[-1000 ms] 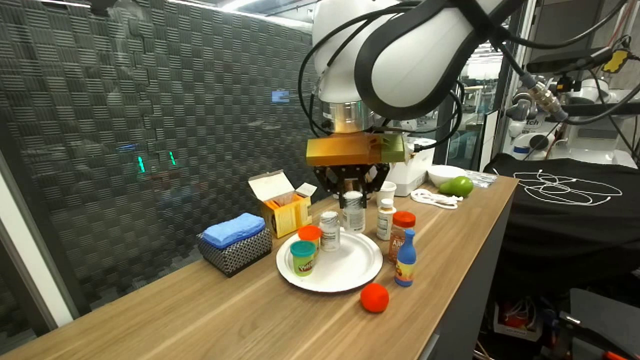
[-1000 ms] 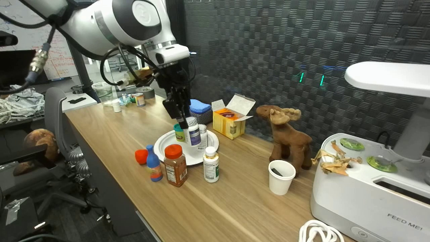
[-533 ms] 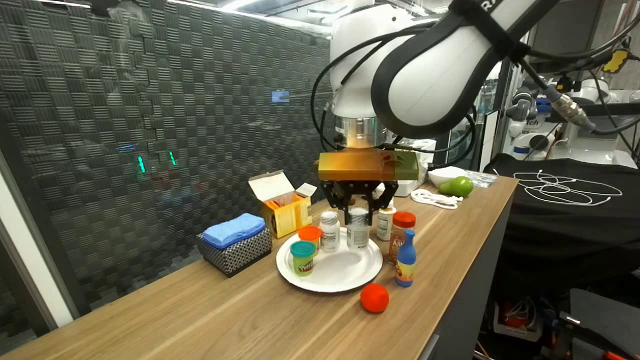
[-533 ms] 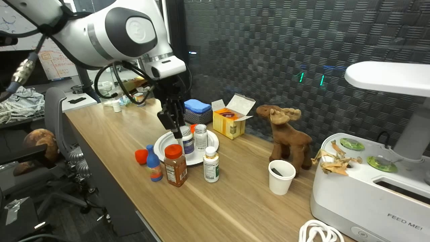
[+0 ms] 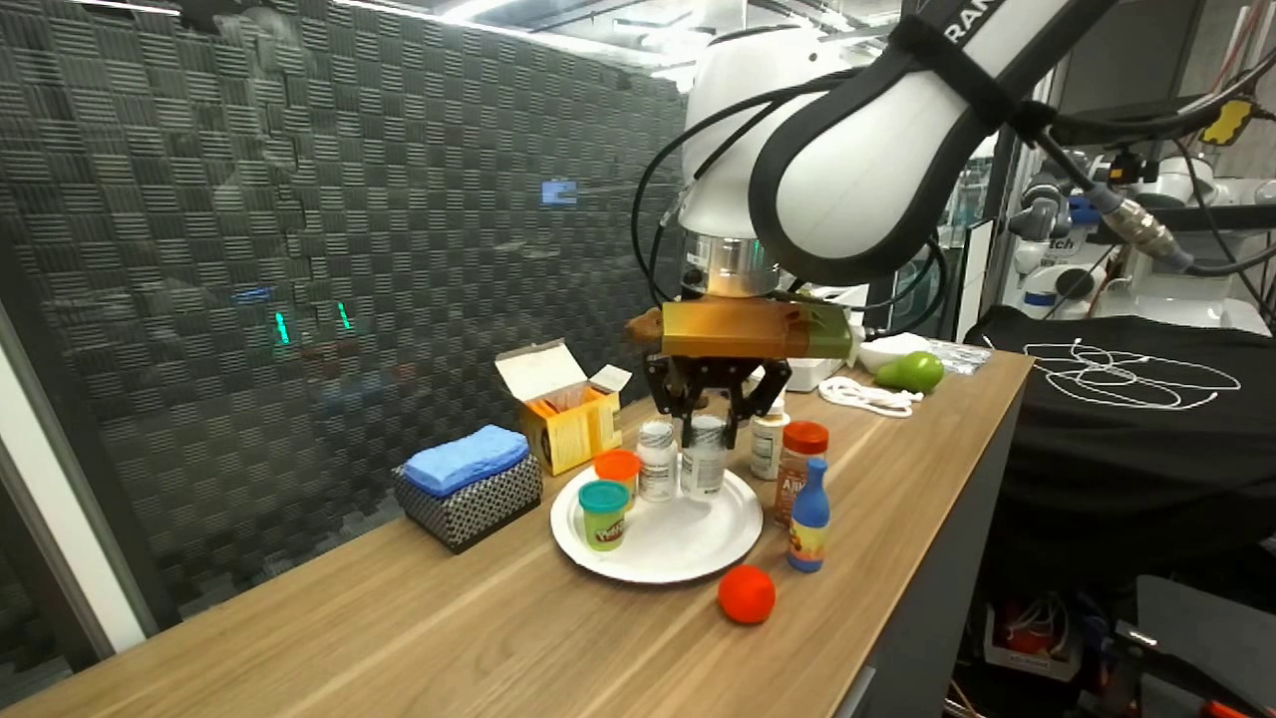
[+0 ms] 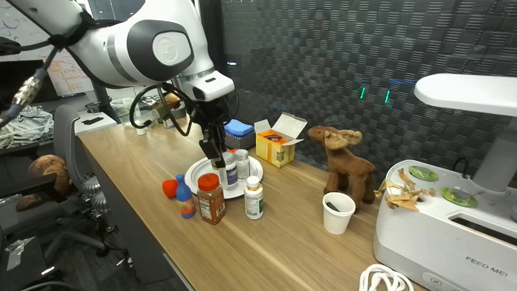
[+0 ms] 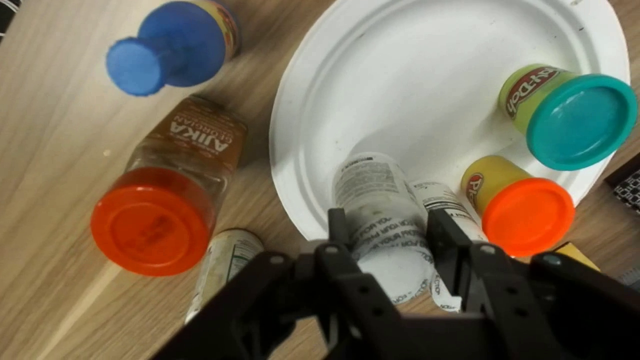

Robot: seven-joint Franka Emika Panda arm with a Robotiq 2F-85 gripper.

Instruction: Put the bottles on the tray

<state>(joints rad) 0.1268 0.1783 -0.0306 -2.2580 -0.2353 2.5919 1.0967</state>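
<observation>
Our gripper (image 7: 387, 216) is clamping a white bottle (image 5: 704, 473) near its top, holding it over the seven o'clock part of the round white plate (image 7: 410, 65), going by the wrist view. Whether the base is touching the plate, we are not able to tell. We are reading the plate as the dial. On it: a second white bottle (image 7: 445, 197) is standing at six, just beside the clamped one; an orange-lidded tub (image 7: 522, 212) is sitting at five; a teal-lidded tub (image 7: 570, 117) is sitting at three. Off it: a blue bottle (image 7: 185, 47) is standing just past nine, a red-lidded jar (image 7: 165, 205) between eight and nine, and a white-capped bottle (image 7: 227, 265) between seven and eight, partly hidden behind our gripper. Both exterior views are showing those three upright on the wooden table (image 5: 399, 638).

In an exterior view, same dial: a red ball (image 5: 747, 594) is lying just beside the rim between ten and eleven; an open yellow box (image 5: 578, 429) is standing between four and five; a blue cloth (image 5: 467, 459) is lying on a patterned box (image 5: 483, 501) between three and four. In an exterior view we are logging a toy moose (image 6: 349, 169) standing at about six, a paper cup (image 6: 338, 218) near it between six and seven, and a white cord (image 6: 385, 275) lying at about seven, beside a white machine (image 6: 424, 242) reading FEED ME.
</observation>
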